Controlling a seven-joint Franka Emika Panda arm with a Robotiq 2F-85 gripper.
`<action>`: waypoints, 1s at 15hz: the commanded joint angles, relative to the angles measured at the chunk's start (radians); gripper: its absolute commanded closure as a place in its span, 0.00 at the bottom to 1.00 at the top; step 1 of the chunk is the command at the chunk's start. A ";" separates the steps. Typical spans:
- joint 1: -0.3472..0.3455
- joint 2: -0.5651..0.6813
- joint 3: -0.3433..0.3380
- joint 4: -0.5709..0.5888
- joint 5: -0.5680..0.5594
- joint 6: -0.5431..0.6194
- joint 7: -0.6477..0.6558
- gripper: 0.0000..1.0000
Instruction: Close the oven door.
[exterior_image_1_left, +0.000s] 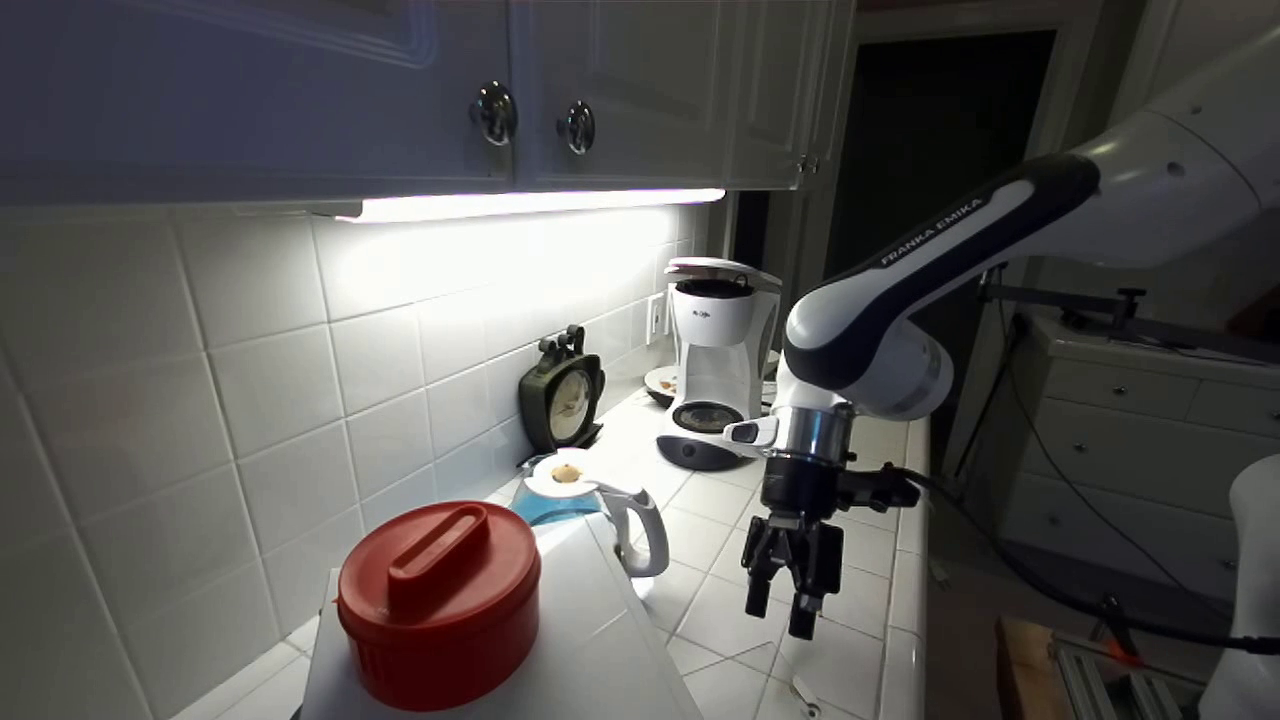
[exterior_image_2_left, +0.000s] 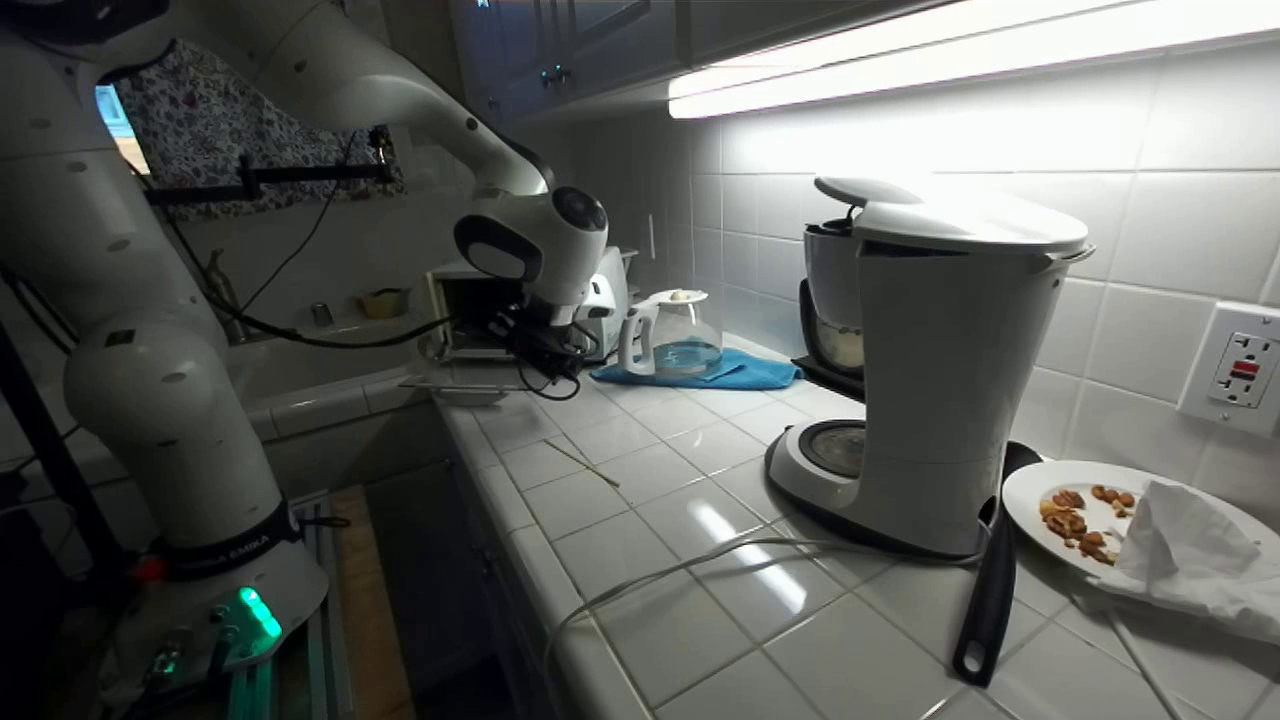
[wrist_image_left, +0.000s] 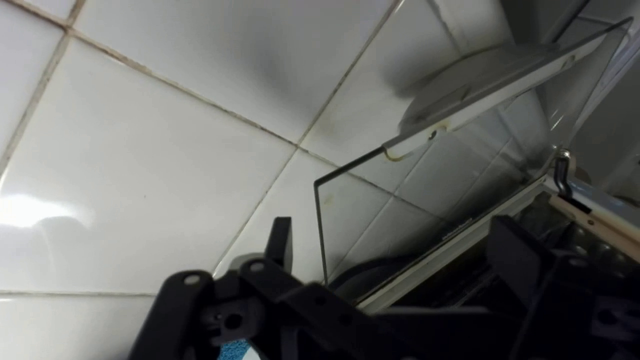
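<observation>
In an exterior view the gripper (exterior_image_1_left: 780, 617) is hanging empty, jaws apart, perhaps for pushing; in an exterior view the oven (exterior_image_2_left: 608, 332) is gaping; in the wrist view its lowered door (wrist_image_left: 452, 155) is jutting out, apparently leaving its edge liftable.

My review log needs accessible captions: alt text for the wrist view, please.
The glass oven door is open over white counter tiles; in the foreground, the black gripper is open and empty. Blue cloth shows at the bottom edge.
</observation>
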 joint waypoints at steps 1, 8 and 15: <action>-0.027 0.042 0.020 0.015 0.059 -0.021 -0.061 0.00; -0.053 0.086 0.024 0.033 0.123 -0.082 -0.129 0.00; -0.077 0.136 0.029 0.063 0.137 -0.149 -0.130 0.00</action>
